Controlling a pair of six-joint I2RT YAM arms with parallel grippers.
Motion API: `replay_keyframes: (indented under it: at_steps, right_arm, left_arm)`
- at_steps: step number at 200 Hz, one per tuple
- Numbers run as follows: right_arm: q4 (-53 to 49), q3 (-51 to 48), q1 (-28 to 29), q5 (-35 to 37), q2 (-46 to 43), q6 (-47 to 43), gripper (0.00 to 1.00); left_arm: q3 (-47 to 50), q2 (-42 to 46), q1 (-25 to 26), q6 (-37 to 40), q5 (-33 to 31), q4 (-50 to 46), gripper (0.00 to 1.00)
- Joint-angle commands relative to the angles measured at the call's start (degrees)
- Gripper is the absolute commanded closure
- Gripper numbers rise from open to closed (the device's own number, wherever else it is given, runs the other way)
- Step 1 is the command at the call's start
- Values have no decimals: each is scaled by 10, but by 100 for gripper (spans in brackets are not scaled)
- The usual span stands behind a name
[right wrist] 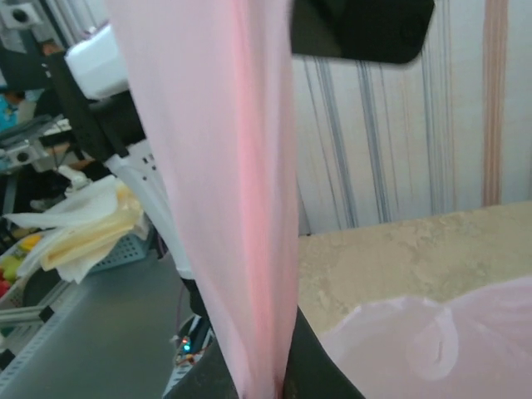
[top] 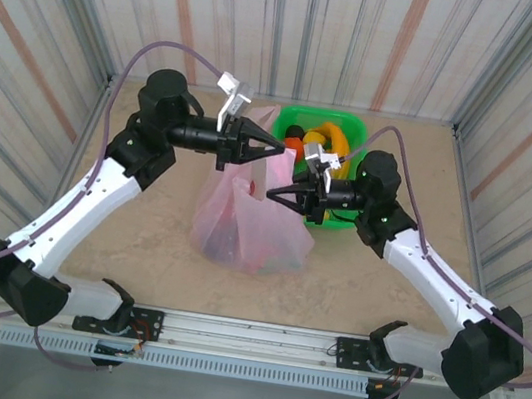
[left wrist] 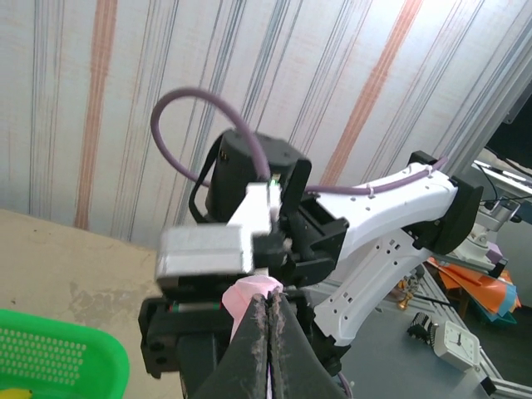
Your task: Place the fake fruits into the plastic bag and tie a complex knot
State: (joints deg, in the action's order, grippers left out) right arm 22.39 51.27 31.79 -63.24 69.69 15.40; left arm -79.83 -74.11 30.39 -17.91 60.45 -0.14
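Your left pincer (top: 280, 148) was clamped on a handle of the plastic bag (top: 243, 218); your right pincer (top: 270, 196) pinched another pink strip; the bag stood mid-tabletop (top: 140, 230) (some fake fruits (top: 319, 135) lay in the green basket (top: 358, 131)).

A green perforated plastic basket (top: 360, 131) is seen standing on the sandy beige worktop (top: 148, 242), toward its far side and right of centre. The worktop is enclosed on three sides by corrugated walls (top: 373, 34), pale with grey and rust-coloured vertical stripes. An aluminium rail (top: 254, 337) is laid along the near edge. In the left wrist view, an orange folded object (left wrist: 482, 287) and a small white dial device (left wrist: 453, 342) are seen on a grey surface beyond the enclosure. In the right wrist view, a blurred pile of pale yellow sheets (right wrist: 79, 224) is seen off to the left.
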Motion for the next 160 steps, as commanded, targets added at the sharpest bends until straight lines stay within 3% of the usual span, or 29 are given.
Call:
replay_keyframes:
  at_steps: [1, 45, 62, 98, 136, 160]
  right_arm:
    - [6, -42, 6, 36, -6, 23, 83]
    - [5, -72, 2, 72, -15, 29, 100]
    - [-6, -72, -7, 85, -32, 20, 100]
    - [-49, -60, -32, 72, -55, -6, 100]
    - [-51, -71, -39, 58, -73, -15, 100]
    - [-62, -74, -41, 62, -84, -17, 100]
  left_arm:
    - [-38, 12, -9, -9, -5, 63, 100]
    - [-31, 18, -19, -14, -17, 64, 100]
    - [-20, 27, -31, -18, -24, 63, 77]
    - [51, 90, -94, -25, -47, 53, 42]
    - [171, 193, -151, 46, -161, -35, 3]
    - [251, 222, -151, 96, -218, -41, 1]
